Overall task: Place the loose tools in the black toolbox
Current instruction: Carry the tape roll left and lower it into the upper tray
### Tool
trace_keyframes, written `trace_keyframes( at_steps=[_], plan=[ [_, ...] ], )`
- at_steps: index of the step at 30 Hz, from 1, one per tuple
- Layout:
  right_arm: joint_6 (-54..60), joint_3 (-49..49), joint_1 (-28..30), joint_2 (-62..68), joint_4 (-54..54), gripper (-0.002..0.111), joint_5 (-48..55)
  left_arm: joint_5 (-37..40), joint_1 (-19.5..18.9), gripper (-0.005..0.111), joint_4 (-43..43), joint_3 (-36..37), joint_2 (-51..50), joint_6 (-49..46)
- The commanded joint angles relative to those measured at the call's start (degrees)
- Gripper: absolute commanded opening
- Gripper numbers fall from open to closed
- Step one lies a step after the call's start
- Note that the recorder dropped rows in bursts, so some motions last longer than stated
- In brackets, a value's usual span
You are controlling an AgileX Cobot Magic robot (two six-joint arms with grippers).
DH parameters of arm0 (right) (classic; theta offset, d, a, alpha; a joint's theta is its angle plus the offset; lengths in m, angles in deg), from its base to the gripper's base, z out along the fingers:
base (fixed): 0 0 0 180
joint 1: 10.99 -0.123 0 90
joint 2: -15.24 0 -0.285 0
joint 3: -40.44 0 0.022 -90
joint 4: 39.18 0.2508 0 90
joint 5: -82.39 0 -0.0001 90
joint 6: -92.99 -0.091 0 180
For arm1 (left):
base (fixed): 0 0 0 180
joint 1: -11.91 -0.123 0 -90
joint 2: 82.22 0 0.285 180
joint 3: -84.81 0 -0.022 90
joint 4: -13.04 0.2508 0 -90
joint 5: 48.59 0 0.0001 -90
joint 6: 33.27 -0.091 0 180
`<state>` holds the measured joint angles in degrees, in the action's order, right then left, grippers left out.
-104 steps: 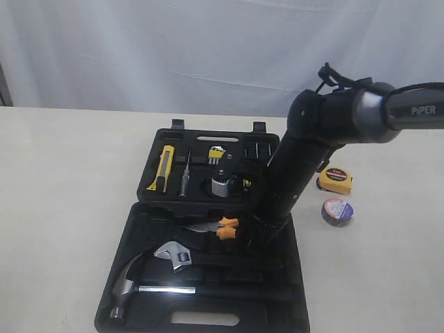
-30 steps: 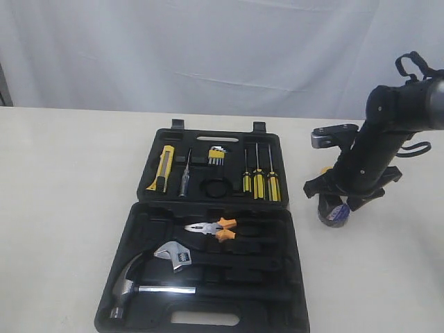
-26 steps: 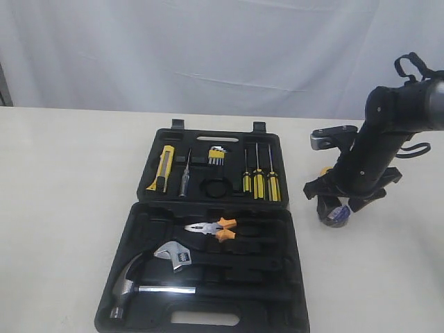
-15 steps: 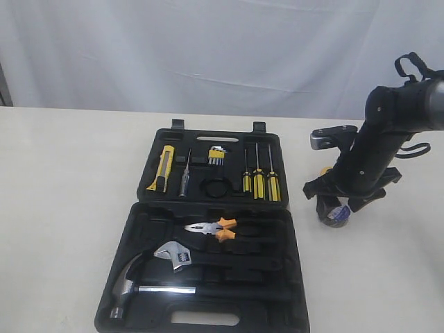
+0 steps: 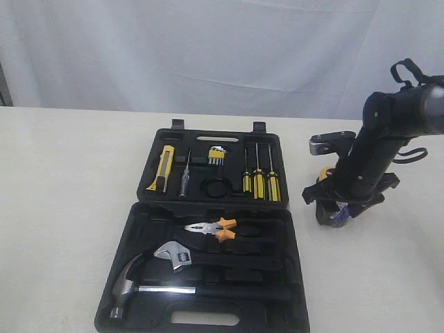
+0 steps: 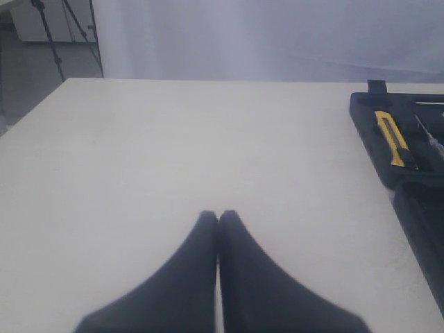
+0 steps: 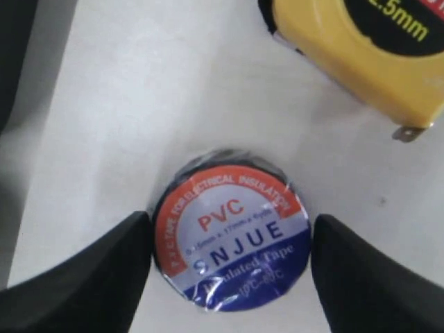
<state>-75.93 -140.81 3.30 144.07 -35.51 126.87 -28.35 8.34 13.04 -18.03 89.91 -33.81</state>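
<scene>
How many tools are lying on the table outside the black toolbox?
2. The tape roll lies between the right fingers; the yellow tape measure lies apart beside it. The arm may hide others.

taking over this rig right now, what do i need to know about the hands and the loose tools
Left hand: shut, empty, over the bare white table.
Right hand: open, fingers on either side of the dark tape roll with the white-red label, which lies on the table; no grip evident.
Done: yellow-black utility knife and orange-and-black-handled pliers sit in the open black plastic toolbox.
Left: the roll, then the yellow tape measure beside it on the table.
</scene>
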Motion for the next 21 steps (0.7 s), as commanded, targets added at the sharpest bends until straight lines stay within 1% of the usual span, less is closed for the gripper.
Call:
trace_keyframes(
  at_steps=[1,4,8,9,13,16,19,21],
  plan=[
    [0.5,-0.1,0.1,0.4,-0.3,0.055,-0.7,-0.6,0.3,0.0,0.0,0.1,0.1,0.1],
    [0.9,-0.1,0.1,0.4,-0.9,0.035,-0.7,-0.6,0.3,0.0,0.0,0.1,0.1,0.1],
    [0.9,-0.1,0.1,-1.0,-1.2,0.005,-1.2,-0.6,0.3,0.0,0.0,0.1,0.1,0.1],
    [0.9,-0.1,0.1,-1.6,-1.2,0.0,-1.5,-0.6,0.3,0.0,0.0,0.1,0.1,0.1],
    [1.2,-0.1,0.1,-5.3,1.3,0.0,-2.4,-0.6,0.3,0.0,0.0,0.1,0.1,0.1],
    [3.8,-0.1,-1.0,-8.8,4.5,-0.001,-3.5,-0.6,0.3,0.0,0.0,0.1,0.1,0.1],
    [7.2,-0.2,-4.1,-11.4,9.1,-0.001,-5.5,-0.6,0.3,0.0,0.0,0.1,0.1,0.1],
    [8.5,-2.3,-9.0,-12.0,10.1,-0.001,-6.6,-0.6,0.3,0.0,0.0,0.1,0.1,0.1]
  ],
)
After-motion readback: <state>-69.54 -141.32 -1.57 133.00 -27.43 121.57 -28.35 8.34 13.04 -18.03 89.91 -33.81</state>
